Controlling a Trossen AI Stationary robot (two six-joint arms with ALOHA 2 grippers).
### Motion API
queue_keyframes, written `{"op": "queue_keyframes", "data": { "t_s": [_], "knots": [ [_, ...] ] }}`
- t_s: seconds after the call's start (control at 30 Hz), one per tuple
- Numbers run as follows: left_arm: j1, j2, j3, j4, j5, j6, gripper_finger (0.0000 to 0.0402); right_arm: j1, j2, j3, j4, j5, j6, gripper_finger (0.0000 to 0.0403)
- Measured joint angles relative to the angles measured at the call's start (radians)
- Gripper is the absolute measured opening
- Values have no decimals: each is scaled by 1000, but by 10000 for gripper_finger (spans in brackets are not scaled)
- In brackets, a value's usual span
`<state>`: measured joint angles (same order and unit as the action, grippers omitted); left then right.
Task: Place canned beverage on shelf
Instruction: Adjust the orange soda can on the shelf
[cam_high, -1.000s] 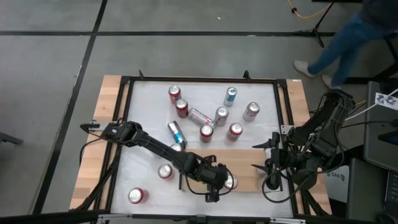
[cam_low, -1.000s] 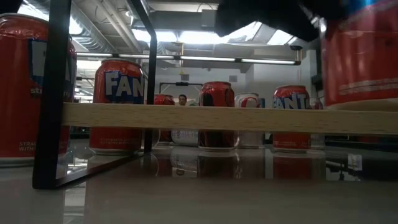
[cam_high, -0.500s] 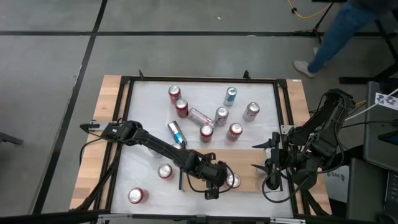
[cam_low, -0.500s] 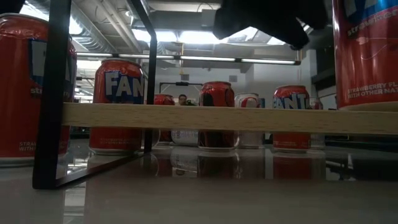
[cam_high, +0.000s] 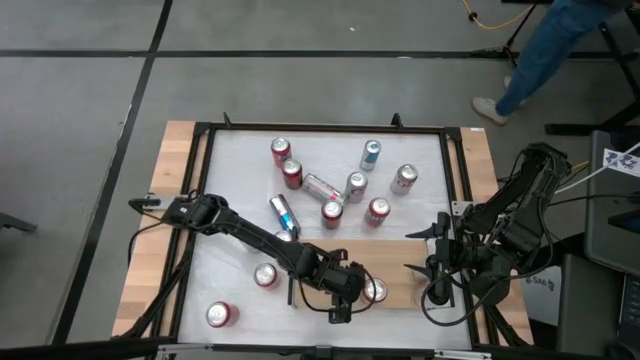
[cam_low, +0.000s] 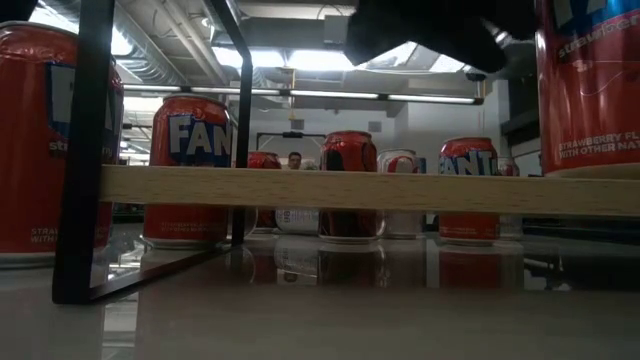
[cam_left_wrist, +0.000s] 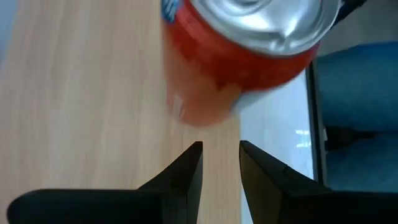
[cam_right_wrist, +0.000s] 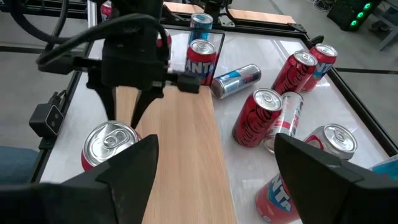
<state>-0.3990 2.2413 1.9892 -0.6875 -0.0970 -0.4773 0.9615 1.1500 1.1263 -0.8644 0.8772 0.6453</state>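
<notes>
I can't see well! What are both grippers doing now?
Left gripper: jaws slightly apart, empty, by the can.
Right gripper: open, empty.

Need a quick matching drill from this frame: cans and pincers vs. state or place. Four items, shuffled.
Things:
1. red can nearest the left pincer
2. blue-and-silver can
3. left pincer
4. right pincer

States:
A. on its side on the tabletop
B. open wide, empty, at one end of the shelf
C. upright on the shelf
D. fingers narrowly apart, empty, over the shelf beside the upright can

Pairs: 1-C, 2-A, 3-D, 4-B
</notes>
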Motion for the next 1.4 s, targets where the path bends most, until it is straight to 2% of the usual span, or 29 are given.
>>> {"op": "queue_keyframes", "data": {
  "t_s": [0.4,0.77,0.87,0.97,1.13,1.4],
  "knots": [
    [27,0,-100,310,3,0,94,0,0,0,0,0,0,310],
    [44,0,-115,369,7,0,94,0,0,0,4,-1,0,310],
    [43,-3,-114,353,17,0,94,0,0,0,49,-9,-15,310],
    [43,-23,-101,290,19,-3,94,0,0,0,146,-37,-96,310],
    [43,-64,-75,130,17,-10,94,-34,15,0,325,-121,-229,310],
    [43,-124,-73,-21,24,-10,94,-134,100,0,418,-369,-277,310]
  ]
}}
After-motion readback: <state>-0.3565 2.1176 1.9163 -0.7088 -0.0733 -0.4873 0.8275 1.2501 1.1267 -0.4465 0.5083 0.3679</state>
